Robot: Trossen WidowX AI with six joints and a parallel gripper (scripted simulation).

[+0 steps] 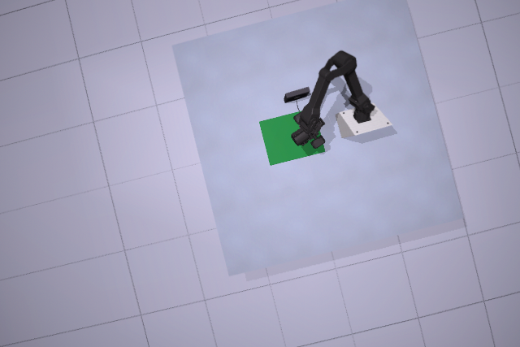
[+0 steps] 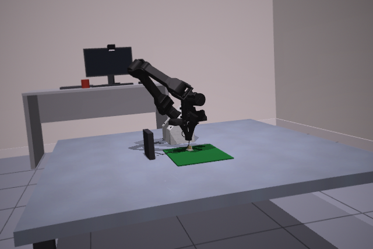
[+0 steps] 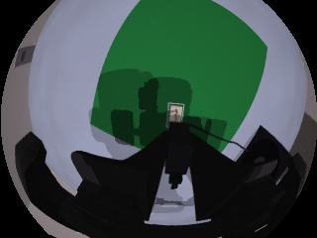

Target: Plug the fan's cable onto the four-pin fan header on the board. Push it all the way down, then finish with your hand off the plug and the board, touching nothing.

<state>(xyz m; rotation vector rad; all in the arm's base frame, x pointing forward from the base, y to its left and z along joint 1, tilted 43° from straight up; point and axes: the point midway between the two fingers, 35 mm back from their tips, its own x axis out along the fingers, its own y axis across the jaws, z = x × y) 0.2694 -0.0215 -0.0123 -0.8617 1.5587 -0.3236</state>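
Note:
The green board [image 1: 277, 148] [image 2: 204, 158] [image 3: 218, 59] lies flat on the table. The small pale four-pin header [image 2: 189, 148] [image 3: 175, 114] stands on it; the arm hides it in the top view. My gripper [image 2: 189, 139] [image 3: 177, 136] points down, shut on the dark fan plug, just above the header. In the wrist view the header shows just ahead of the fingertips, its pins partly visible. The plug itself is mostly hidden between the dark fingers. The thin black cable [image 3: 223, 138] runs from the fingertips to the fan [image 1: 296, 94] [image 2: 148, 144] [image 3: 261, 137].
The fan stands upright as a dark slab just off the board's edge. The arm's pale base [image 1: 365, 123] [image 2: 178, 135] is on the other side of the board. A desk [image 2: 96, 114] with a monitor [image 2: 108, 62] and a red cup [image 2: 85, 83] stands behind the table.

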